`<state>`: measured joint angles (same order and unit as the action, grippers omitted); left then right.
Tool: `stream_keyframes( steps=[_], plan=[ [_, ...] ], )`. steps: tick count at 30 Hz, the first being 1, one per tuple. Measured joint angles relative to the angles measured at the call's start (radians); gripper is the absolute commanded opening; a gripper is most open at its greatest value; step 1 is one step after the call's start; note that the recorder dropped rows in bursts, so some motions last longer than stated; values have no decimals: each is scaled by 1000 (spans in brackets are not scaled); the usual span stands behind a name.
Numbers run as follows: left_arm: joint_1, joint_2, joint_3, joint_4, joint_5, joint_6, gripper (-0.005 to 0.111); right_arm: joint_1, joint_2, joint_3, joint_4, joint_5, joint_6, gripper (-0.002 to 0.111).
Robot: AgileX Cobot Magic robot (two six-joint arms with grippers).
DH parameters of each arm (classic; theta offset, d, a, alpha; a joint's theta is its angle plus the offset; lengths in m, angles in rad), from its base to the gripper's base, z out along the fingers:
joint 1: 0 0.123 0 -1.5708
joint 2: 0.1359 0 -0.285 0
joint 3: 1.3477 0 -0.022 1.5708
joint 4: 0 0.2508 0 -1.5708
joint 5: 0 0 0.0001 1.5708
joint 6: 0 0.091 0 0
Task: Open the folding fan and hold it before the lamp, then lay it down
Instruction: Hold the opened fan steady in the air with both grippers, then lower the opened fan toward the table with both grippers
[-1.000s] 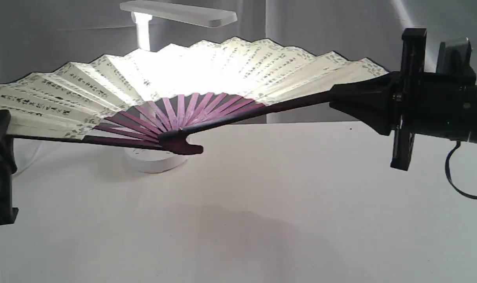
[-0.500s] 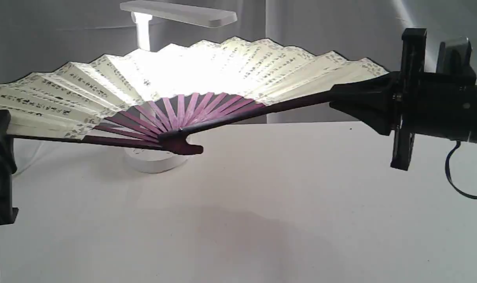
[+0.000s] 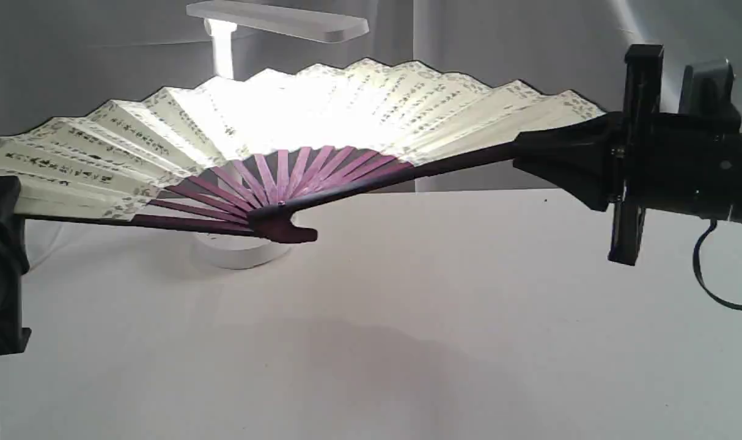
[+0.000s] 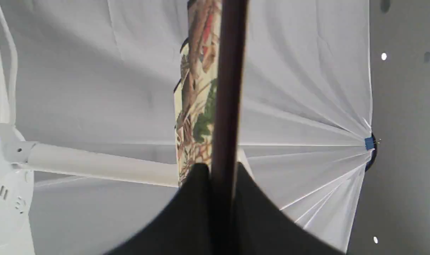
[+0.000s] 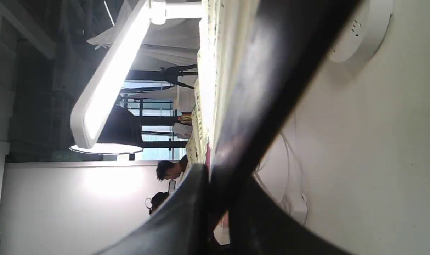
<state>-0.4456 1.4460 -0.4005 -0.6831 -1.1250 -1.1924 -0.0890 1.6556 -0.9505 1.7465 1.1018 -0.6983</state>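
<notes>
White tabletop (image 3: 469,342), grey drapes (image 3: 499,36) behind, lamp (image 3: 279,19) lit at the back. The fan (image 3: 346,104) is spread wide, hanging in the air just in front of the lamp, paper glowing. Left tool (image 4: 220,173) is pinched tight on one outer rib, right tool (image 3: 530,153) on the other. To lay it down I'd drop both ends together, same spread, so the paper doesn't tear.

The lamp (image 3: 277,21) is shining through the fan (image 3: 322,116), washing its middle pleats out in white glare. A soft shadow is lying on the table (image 3: 530,342) beneath. In both wrist views the fan's near edge is showing badly blurred.
</notes>
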Motion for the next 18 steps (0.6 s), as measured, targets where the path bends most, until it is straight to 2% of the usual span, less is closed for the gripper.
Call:
stream_keyframes(
  steps=[9, 18],
  plan=[
    [2, 0, 0, 4, 61, -4, 0, 0, 0, 41, -3, -30, 13, 0],
    [10, 0, 0, -7, 245, 1, 0, -2, 0, 136, 3, -89, 10, 0]
  ],
)
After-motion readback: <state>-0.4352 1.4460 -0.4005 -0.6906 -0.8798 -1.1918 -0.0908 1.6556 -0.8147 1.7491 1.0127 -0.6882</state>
